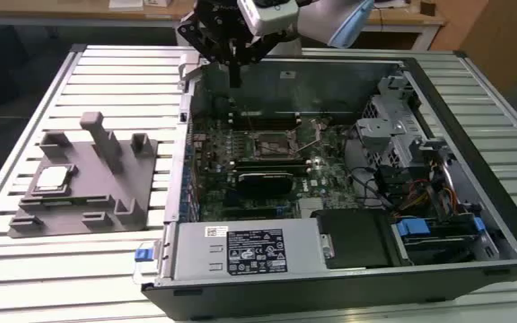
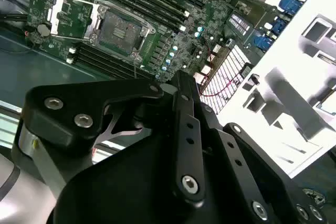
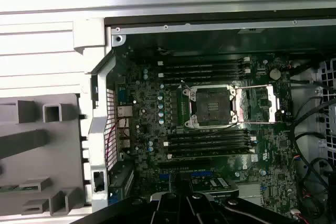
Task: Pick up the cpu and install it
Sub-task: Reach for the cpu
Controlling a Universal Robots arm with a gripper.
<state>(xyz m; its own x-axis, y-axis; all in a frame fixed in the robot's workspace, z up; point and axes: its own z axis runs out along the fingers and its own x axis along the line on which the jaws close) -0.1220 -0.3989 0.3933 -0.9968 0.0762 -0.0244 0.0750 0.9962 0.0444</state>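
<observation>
- the claw (image 1: 234,79) hangs over the far wall of the computer case (image 1: 330,84), closed on nothing.
- the cpu (image 1: 52,178) lies flat on the grey tray (image 1: 97,198), well apart from the claw.
- a grip snagged by the tray's posts could tilt the cpu.
- a tilted cpu could bend pins in the open socket (image 3: 211,106).

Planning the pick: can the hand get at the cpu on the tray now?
Probably yes: the cpu lies uncovered on the tray, open from above, though posts stand nearby. The hand hangs over the case's edge.
</observation>
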